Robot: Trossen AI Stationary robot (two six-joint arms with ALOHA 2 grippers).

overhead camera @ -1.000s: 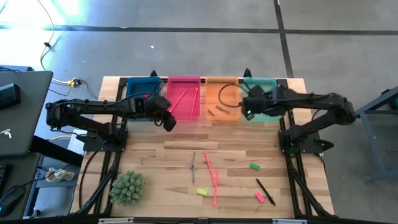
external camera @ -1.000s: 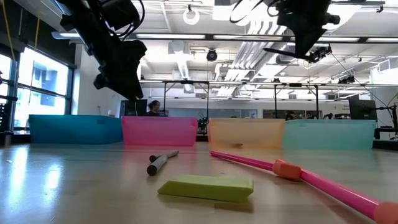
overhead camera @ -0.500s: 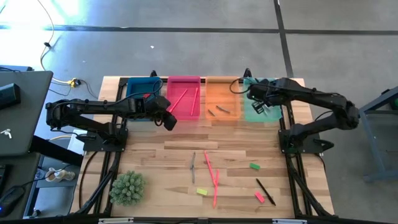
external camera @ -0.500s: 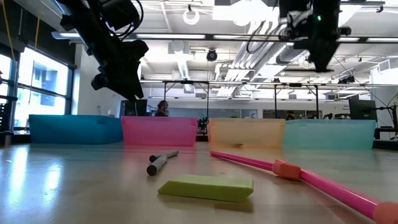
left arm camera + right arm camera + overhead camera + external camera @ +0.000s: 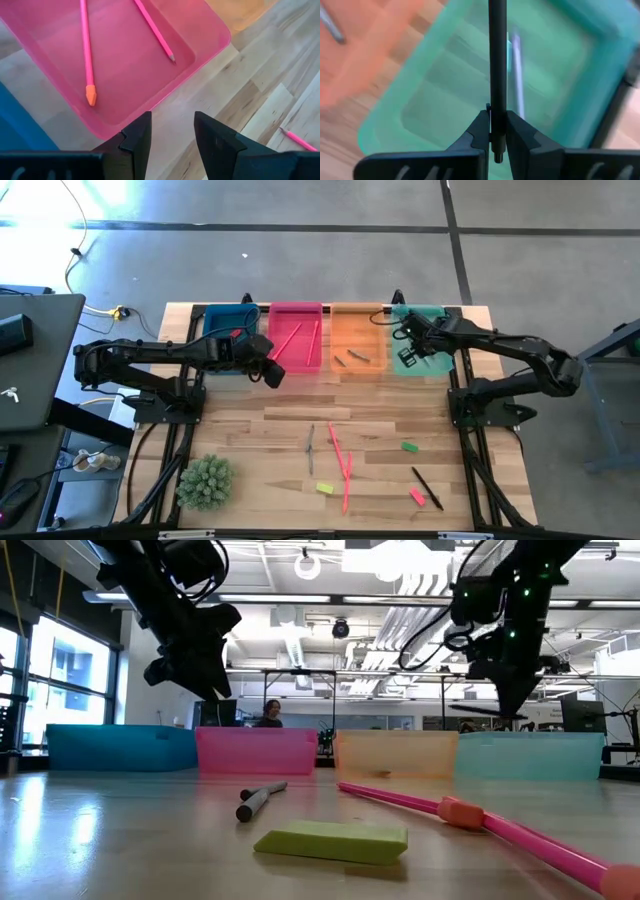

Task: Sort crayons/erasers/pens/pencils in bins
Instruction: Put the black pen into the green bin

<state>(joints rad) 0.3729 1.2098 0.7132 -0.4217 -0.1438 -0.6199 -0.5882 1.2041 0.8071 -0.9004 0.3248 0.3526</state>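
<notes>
While over bin: right claw (image 5: 497, 131) was clenched on a dark pen (image 5: 497, 60), directly above the teal-green bin (image 5: 445, 85).
Pen axis: ran crosswise to the claw's fingers.
Left claw (image 5: 171, 131): released, empty, beside the pink bin (image 5: 125, 65).

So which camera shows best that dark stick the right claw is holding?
The right wrist view: the dark stick stands clamped in the right gripper, above the teal bin. The low view shows it thin and sideways; the high view barely; the left wrist view not at all.
</notes>
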